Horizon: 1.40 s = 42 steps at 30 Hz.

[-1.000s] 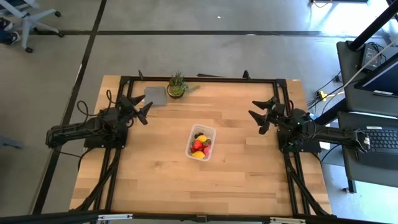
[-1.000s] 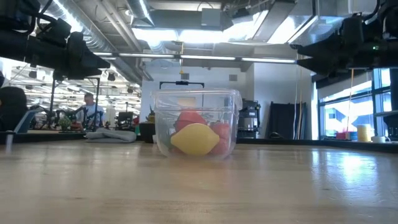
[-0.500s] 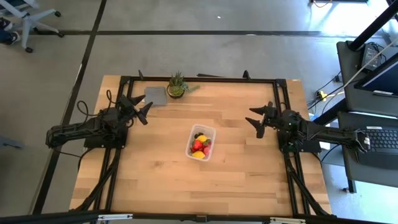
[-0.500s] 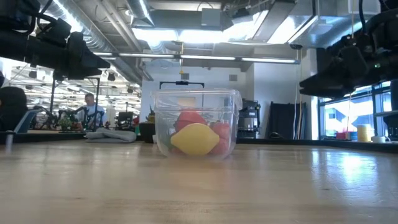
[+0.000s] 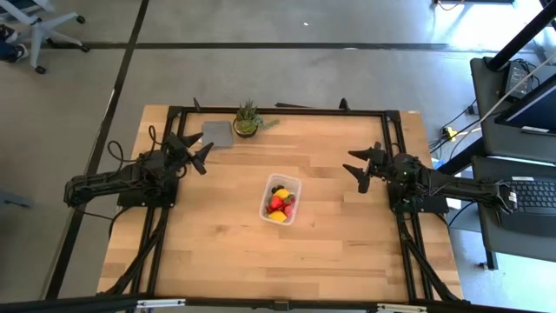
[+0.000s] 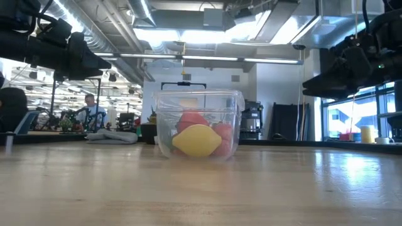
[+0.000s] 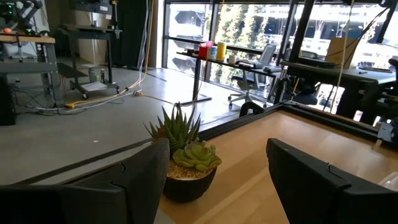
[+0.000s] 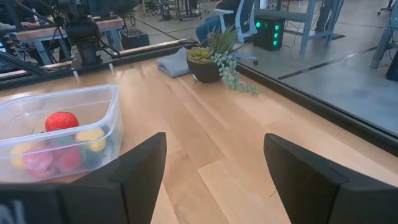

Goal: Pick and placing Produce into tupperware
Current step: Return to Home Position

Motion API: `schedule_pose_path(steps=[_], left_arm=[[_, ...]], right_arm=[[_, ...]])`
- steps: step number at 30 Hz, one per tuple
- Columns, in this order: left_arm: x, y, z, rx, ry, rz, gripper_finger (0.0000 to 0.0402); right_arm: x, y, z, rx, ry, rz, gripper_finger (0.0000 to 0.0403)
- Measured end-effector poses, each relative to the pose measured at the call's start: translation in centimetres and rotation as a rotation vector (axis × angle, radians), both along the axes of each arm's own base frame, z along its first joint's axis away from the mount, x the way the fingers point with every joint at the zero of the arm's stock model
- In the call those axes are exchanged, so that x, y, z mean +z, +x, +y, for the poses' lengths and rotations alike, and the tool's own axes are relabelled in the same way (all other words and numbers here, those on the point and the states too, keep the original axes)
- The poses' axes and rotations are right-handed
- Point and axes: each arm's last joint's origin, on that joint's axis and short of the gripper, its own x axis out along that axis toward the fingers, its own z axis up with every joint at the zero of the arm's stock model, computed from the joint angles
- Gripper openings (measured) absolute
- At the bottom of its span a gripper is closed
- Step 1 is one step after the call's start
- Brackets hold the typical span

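Clear rectangular plastic tub (image 5: pixel 296 184), mid-desk (image 5: pixel 217 248): holds yellow, red and dark fruit pieces (image 5: pixel 278 205). Left pincer (image 5: pixel 193 145), right pincer (image 5: pixel 358 162): spread open, empty.

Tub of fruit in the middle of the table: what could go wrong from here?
1. The tub has no lid; if the open right end effector, aimed toward it, swung low, it might push the tub or spill fruit.
2. The open left end effector faces the potted plant at the edge of the table; a forward move could tip it.
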Motion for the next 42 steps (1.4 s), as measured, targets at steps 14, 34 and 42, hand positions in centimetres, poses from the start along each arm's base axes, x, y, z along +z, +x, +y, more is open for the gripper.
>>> schedule_pose_path(steps=[14,34,42], left_arm=[[0.00,0.00,0.00,0.000,0.000,0.000,0.0261],[0.00,0.00,0.00,0.000,0.000,0.000,0.0261],[0.00,0.00,0.00,0.000,0.000,0.000,0.0261]], right_arm=[[0.00,0.00,0.00,0.000,-0.001,0.000,0.0272],[0.93,-0.56,0.14,0.000,-0.028,-0.103,0.0272],[0.93,-0.56,0.14,0.000,-0.027,-0.104,0.0272]])
